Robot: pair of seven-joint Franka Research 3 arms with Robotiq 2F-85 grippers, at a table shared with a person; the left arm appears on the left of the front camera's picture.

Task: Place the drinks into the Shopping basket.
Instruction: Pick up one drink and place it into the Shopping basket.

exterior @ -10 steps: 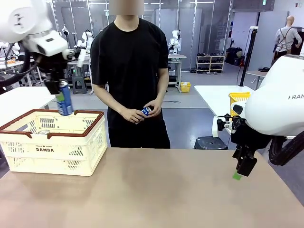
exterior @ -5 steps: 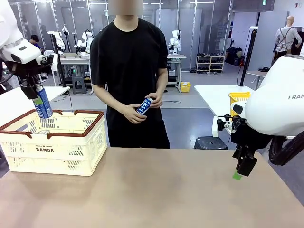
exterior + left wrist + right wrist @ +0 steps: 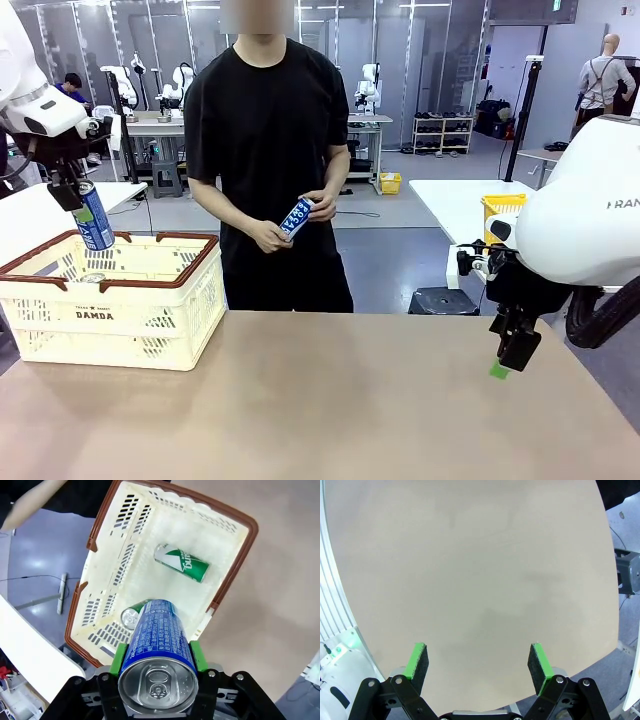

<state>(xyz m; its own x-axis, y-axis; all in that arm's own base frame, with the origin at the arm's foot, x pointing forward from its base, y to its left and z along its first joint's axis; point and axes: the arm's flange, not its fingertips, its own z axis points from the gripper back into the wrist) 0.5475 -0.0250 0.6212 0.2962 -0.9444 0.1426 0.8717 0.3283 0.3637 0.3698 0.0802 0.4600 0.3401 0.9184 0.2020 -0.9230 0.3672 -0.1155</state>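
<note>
Lab hall with other benches behind; tan table point(image 3: 350, 400) in front, person point(image 3: 270, 130) standing at its 12 o'clock edge. At 9 o'clock on the table, cream basket point(image 3: 110, 320). Above the basket's 10 o'clock corner, left claw point(image 3: 82, 203) closed tight onto a blue can point(image 3: 98, 228), green pads pressed on either side near the silver top, tilted and clear of the rim. Down inside, seen from the left wrist: green can point(image 3: 181, 562) lying on its side on the basket floor, another can point(image 3: 131, 616) partly hidden behind the held one. Blue-white can point(image 3: 297, 217) gripped in the person's hands point(image 3: 322, 205) at waist height. At 3 o'clock, right claw point(image 3: 505, 365) hanging above the table, jaws spread wide, holding nothing.
</note>
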